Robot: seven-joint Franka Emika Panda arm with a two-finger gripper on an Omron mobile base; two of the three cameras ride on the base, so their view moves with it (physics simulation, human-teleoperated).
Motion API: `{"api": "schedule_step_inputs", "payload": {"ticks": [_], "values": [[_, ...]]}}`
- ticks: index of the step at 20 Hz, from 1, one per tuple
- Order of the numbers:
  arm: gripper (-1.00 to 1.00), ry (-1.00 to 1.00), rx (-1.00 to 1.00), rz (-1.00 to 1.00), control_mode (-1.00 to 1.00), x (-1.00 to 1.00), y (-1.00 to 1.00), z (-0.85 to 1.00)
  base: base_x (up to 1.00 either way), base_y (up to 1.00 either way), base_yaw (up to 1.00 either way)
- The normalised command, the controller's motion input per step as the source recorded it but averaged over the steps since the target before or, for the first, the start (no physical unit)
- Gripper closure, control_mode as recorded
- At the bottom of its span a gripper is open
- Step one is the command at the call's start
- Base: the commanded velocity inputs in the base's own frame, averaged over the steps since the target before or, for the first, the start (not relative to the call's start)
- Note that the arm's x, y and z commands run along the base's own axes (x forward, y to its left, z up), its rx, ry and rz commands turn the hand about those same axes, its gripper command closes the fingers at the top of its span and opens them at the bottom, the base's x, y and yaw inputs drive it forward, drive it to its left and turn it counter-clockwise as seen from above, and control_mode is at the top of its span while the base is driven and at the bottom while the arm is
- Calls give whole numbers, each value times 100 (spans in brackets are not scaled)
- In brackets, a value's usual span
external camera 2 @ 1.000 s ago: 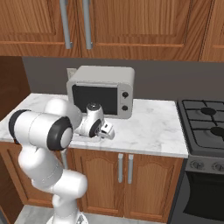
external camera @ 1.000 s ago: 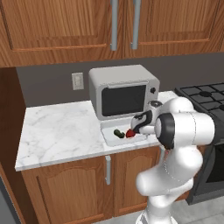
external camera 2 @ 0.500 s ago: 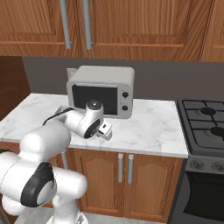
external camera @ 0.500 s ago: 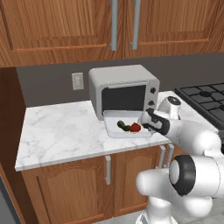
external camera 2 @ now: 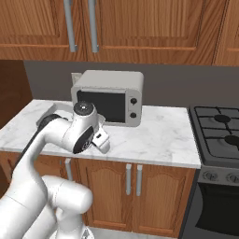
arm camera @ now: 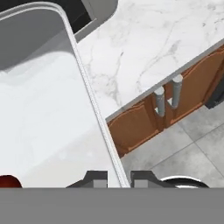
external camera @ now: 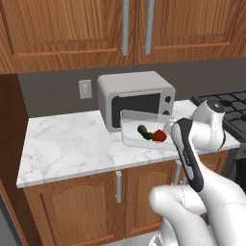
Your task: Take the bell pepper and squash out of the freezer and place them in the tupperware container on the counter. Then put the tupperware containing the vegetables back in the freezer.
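Fingers (arm camera: 119, 178) clamped on tupperware container (arm camera: 39, 109) rim; bell pepper (external camera: 160, 136), squash (external camera: 143, 130) inside, above counter (external camera: 72, 144).

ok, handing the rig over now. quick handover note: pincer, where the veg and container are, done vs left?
Pincer: shut on the rim of the tupperware container, one finger either side of the rim in the hand view.
Container: apparently lifted and tilted in front of the toaster oven, above the counter.
Bell pepper and squash: both in the container, side by side.
Done: both vegetables loaded, container gripped.
Left: carry the container to the freezer, set it inside, release.
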Motion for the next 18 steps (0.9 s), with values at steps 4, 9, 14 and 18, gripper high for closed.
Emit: {"api": "schedule_step_inputs", "payload": {"ticks": [4, 9, 14, 18], "values": [[100, -4, 0, -5, -100, -100, -1, 100, 0, 0, 0], [100, 0, 0, 0, -100, -93, 0, 100, 0, 0, 0], [100, 1, 0, 0, -100, -79, 0, 100, 0, 0, 0], [100, 9, 0, 0, -100, -61, 2, 94, 0, 0, 0]]}}
